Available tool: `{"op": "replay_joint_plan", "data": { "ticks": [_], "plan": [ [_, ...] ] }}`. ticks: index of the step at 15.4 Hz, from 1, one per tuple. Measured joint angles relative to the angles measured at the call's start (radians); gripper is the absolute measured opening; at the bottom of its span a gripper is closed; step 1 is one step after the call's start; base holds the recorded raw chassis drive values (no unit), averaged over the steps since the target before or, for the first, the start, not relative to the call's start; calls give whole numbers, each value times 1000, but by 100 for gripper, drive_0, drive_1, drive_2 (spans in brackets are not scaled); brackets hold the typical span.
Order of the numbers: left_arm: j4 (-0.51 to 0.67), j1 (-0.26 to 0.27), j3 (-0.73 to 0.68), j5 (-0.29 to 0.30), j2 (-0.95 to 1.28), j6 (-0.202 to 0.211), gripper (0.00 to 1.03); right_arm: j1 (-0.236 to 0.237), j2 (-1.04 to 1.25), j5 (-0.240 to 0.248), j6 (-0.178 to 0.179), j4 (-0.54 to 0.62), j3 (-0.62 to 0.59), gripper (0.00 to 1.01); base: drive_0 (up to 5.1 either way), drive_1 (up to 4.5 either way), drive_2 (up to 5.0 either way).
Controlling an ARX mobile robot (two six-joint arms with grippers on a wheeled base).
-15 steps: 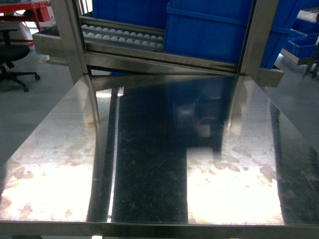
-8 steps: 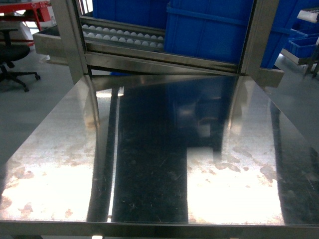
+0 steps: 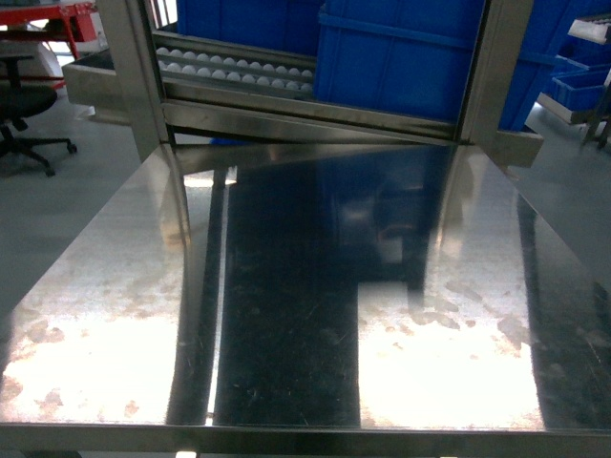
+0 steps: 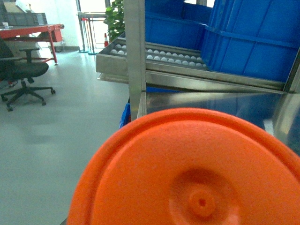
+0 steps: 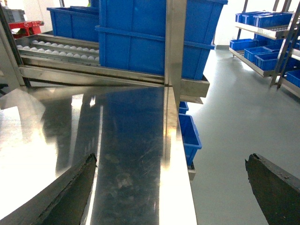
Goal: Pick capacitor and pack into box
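Note:
The box is out of view in every frame, and no capacitor shows that I can recognise. An orange round plastic thing with a raised rim and a small central nub fills the lower left wrist view. It hides the left gripper's jaws, and it is most likely held. The right gripper is open with nothing between its dark fingers. It hangs over the right edge of the steel table. Neither gripper appears in the head view, where the table lies bare.
Behind the table stands a steel rack with white rollers and large blue bins. A small blue bin sits under the table's right edge. Shelves of blue bins stand far right, an office chair far left.

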State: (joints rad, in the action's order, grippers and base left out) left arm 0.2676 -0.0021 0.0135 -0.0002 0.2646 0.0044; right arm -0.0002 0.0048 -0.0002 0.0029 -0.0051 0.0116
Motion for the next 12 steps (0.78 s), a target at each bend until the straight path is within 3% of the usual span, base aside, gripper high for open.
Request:
{"op": "replay_joint_plan", "data": {
  "ticks": [6, 7, 8, 12],
  "plan": [
    [-94, 0, 0, 0, -90, 0, 43, 0, 0, 0, 0, 0, 0, 98, 0, 0, 0],
    [-146, 0, 1, -1, -127, 0, 43, 0, 0, 0, 0, 0, 0, 98, 0, 0, 0],
    [-281, 0, 1, 2, -219, 0, 43, 0, 0, 0, 0, 0, 0, 98, 0, 0, 0],
    [-278, 0, 1, 0, -254, 0, 43, 0, 0, 0, 0, 1, 0, 98, 0, 0, 0]
  ]
}}
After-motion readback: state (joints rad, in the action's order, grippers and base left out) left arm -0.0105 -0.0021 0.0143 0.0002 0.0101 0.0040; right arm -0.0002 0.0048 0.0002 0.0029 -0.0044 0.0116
